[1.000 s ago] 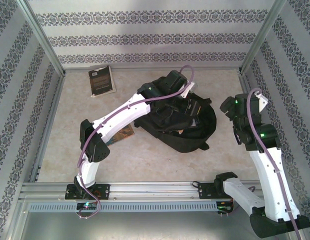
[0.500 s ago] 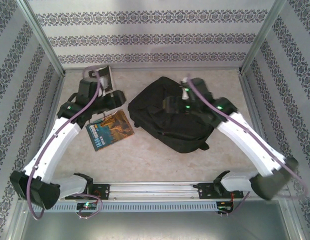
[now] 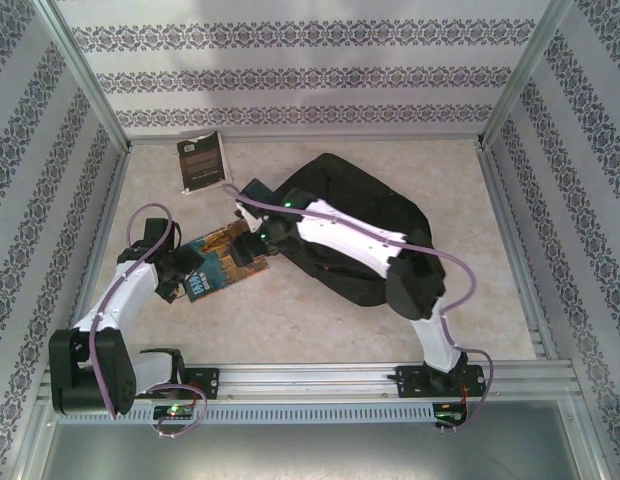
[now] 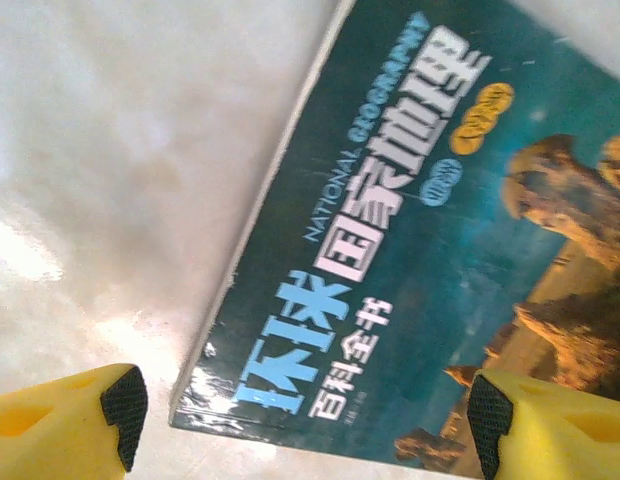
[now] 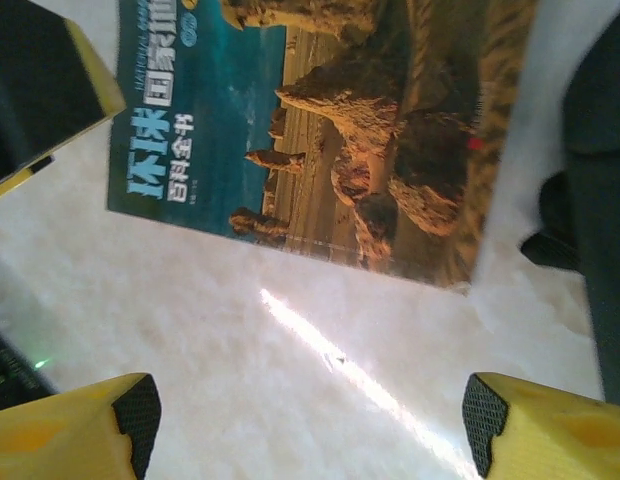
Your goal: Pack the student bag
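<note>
Just left of the student bag lies the National Geographic book, long axis pointing bagward, left gripper wide open over its outer end (right gripper, equally wide, nearer the bag).

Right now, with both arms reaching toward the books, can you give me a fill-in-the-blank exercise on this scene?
1. The teal National Geography book lies flat on the table, on the student bag's ____ side.
2. The left gripper and the right gripper both have their jaws ____.
3. Counting the small dark book in the far corner, ____ books lie on the table.
Missing words: left; open; two.
</note>
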Action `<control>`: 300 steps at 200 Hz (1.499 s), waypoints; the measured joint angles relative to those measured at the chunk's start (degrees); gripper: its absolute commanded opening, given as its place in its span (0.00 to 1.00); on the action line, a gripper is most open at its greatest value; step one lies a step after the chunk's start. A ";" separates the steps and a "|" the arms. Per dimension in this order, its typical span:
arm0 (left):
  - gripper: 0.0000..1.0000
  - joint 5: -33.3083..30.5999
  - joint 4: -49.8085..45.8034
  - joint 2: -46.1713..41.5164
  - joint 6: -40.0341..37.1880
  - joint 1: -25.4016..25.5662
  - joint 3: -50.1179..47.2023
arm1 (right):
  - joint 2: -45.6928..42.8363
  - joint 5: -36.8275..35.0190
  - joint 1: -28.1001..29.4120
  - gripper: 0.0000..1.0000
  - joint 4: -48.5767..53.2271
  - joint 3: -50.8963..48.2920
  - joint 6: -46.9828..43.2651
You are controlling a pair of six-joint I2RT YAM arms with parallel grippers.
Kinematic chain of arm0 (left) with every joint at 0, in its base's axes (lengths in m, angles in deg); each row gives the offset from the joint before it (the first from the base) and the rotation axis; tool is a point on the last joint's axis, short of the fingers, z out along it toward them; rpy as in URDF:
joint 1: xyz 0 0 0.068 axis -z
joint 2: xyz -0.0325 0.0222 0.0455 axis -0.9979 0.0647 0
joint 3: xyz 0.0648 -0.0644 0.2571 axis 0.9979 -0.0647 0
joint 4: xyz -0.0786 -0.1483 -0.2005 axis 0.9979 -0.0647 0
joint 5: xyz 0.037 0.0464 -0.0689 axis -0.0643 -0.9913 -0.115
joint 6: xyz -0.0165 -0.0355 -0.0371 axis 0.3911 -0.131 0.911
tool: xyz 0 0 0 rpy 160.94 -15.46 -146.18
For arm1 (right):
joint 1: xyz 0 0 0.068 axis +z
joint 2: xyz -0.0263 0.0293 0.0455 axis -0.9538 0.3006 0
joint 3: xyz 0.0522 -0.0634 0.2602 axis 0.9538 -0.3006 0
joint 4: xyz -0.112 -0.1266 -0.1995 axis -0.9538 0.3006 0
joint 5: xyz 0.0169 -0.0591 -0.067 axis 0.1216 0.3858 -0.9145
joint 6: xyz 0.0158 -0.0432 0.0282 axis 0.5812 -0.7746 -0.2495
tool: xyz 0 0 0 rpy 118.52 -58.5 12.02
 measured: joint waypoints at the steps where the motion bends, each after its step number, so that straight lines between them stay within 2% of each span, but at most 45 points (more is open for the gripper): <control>1: 0.85 0.00 0.04 0.04 0.02 -0.02 -0.02 | 0.26 -0.04 0.02 0.79 0.00 0.13 0.04; 41: 0.85 -1.46 4.22 1.31 0.33 -1.44 0.28 | 9.75 -3.37 -0.44 0.83 2.14 5.97 1.97; 88: 0.84 -2.38 8.63 9.66 0.31 -2.10 1.03 | 16.37 -8.68 -1.01 0.84 3.74 12.57 4.57; 117: 0.83 -1.44 10.84 14.56 -0.28 -2.10 2.49 | 19.82 -7.72 -2.27 0.84 3.48 15.69 5.86; 147: 0.82 -0.46 7.89 18.10 -1.73 -2.45 5.66 | 21.11 -5.22 -2.49 0.83 2.45 16.46 6.62; 172: 0.75 0.50 5.77 19.76 -2.75 -2.93 7.19 | 21.16 -1.33 -2.47 0.81 1.20 15.96 6.64; 203: 0.72 1.05 4.42 20.31 -4.37 -2.93 8.02 | 19.89 0.57 -2.86 0.80 -0.76 13.22 6.05; 238: 0.70 1.88 4.61 20.44 -6.36 -1.09 8.39 | 15.76 2.64 -3.15 0.79 -4.07 5.79 4.57; 300: 0.70 2.89 6.25 19.45 -9.40 8.92 7.74 | 1.95 4.52 -3.17 0.79 -8.24 -17.22 2.49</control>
